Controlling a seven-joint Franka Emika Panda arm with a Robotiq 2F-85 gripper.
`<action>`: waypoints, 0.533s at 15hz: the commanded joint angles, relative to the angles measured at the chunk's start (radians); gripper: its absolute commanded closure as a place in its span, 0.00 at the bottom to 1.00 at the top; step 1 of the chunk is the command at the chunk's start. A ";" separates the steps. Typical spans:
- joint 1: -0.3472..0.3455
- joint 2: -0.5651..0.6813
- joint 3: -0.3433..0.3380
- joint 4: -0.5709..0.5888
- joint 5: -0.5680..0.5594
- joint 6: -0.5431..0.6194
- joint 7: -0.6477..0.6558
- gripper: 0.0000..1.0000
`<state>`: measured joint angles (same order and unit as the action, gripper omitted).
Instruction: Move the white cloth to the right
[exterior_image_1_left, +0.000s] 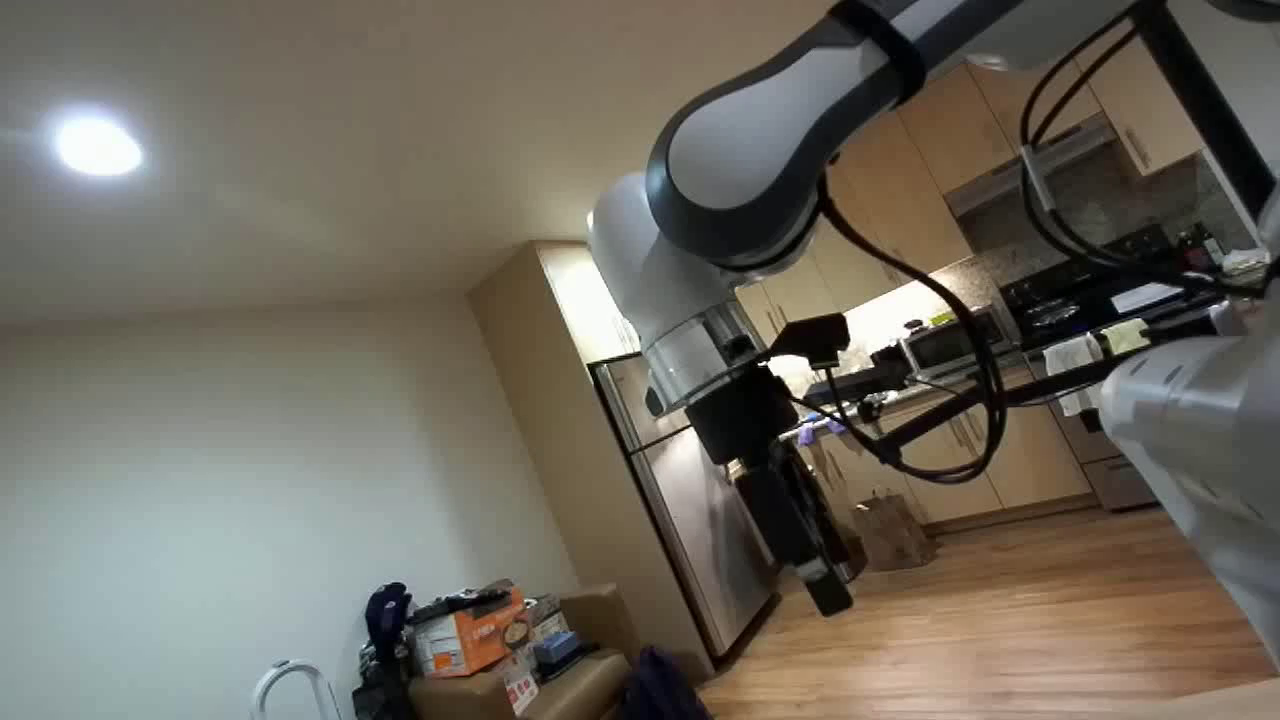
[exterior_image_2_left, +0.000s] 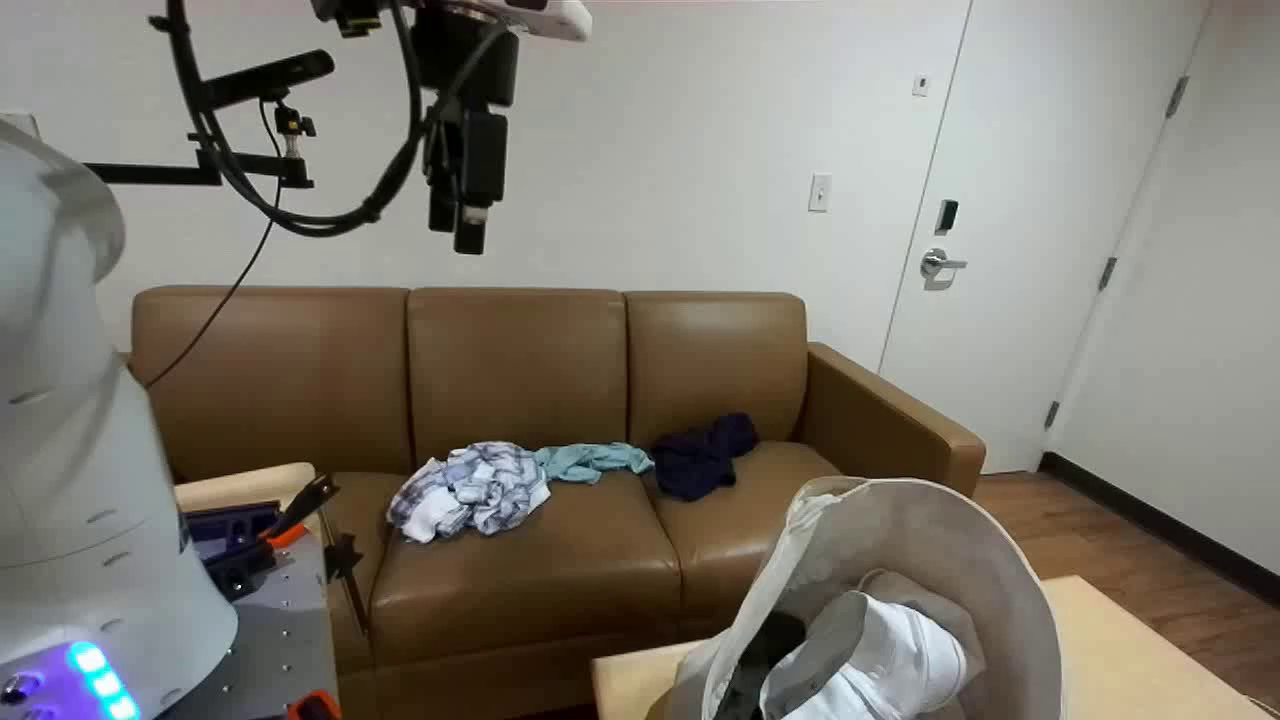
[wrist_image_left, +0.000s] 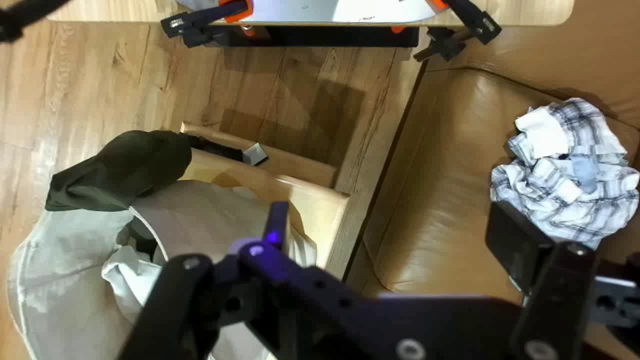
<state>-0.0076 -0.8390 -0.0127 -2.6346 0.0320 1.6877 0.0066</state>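
In an exterior view, the white cloth (exterior_image_2_left: 908, 650) lies at the lower right of the frame, inside a tall pale hamper (exterior_image_2_left: 985, 545). It is plain, bright white and bent over on itself, with a shaded grey hollow on its left and creases running down to the bottom edge of the frame, which cuts it off. A dark piece (exterior_image_2_left: 765, 655), too shaded to name, lies left of it. In the wrist view, crumpled white fabric shows in the hamper at lower left, partly hidden, and a dark green cloth (wrist_image_left: 122, 170) lies over the rim above it.

A plaid cloth (exterior_image_2_left: 485, 490) sits heaped on the brown sofa (exterior_image_2_left: 515, 370), left of the frame's middle: white crossed with blue-grey lines, with plain white patches. Which of the two the task means I cannot tell. A teal cloth (exterior_image_2_left: 595, 462) touches its right side; a navy cloth (exterior_image_2_left: 700, 458) lies farther right.

The gripper (exterior_image_2_left: 456, 222) hangs at the upper left, well apart from both. In the wrist view its fingers (wrist_image_left: 517, 245) stand wide apart, holding nothing.
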 joint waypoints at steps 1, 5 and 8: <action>-0.002 0.001 0.001 0.002 0.001 -0.002 -0.001 0.00; 0.047 0.168 0.002 0.070 -0.043 0.107 -0.134 0.00; 0.116 0.335 0.026 0.107 -0.011 0.237 -0.198 0.00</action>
<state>0.0457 -0.7009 -0.0075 -2.5997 0.0153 1.8360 -0.1237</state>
